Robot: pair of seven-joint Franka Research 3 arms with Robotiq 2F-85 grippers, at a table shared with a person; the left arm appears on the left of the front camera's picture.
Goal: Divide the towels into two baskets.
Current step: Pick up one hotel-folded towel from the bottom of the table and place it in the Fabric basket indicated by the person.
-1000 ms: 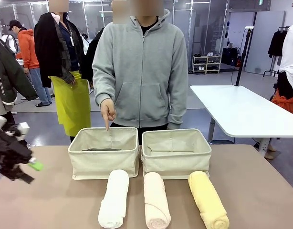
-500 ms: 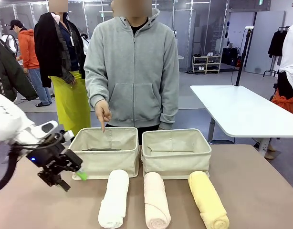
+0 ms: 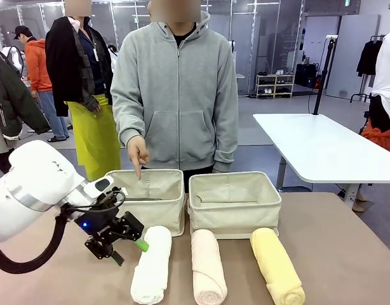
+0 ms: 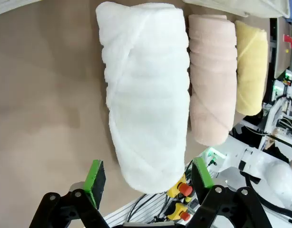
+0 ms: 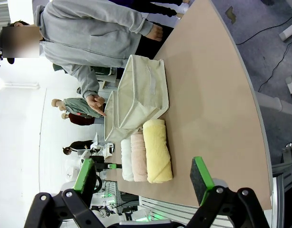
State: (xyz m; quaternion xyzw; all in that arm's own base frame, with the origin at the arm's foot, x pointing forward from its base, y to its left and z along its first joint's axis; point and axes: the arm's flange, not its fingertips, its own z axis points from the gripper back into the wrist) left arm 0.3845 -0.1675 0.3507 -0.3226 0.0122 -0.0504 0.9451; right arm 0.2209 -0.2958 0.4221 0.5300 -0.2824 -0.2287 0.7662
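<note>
Three towels lie side by side on the table in front of the baskets: white point(image 3: 152, 264), pale peach point(image 3: 208, 267) and yellow point(image 3: 277, 265). A dark grey towel point(image 3: 134, 199) lies low inside the left basket point(image 3: 141, 216); the right basket point(image 3: 233, 213) stands beside it. My left gripper point(image 3: 130, 251) is open at the white towel's left side. In the left wrist view its fingers point(image 4: 95, 175) straddle the near end of the white towel point(image 4: 146, 90). Far from the towels, my right gripper point(image 5: 143, 178) hangs open with nothing in it.
A person in a grey hoodie stands behind the baskets, one hand point(image 3: 139, 155) pointing down into the left basket. The brown table point(image 3: 347, 254) is bare to the right of the yellow towel. A white table point(image 3: 322, 146) stands farther off on the right.
My left arm has swung in from the table's left edge to the white towel. The person has shifted a little to the left; the pointing hand stays over the left basket.
</note>
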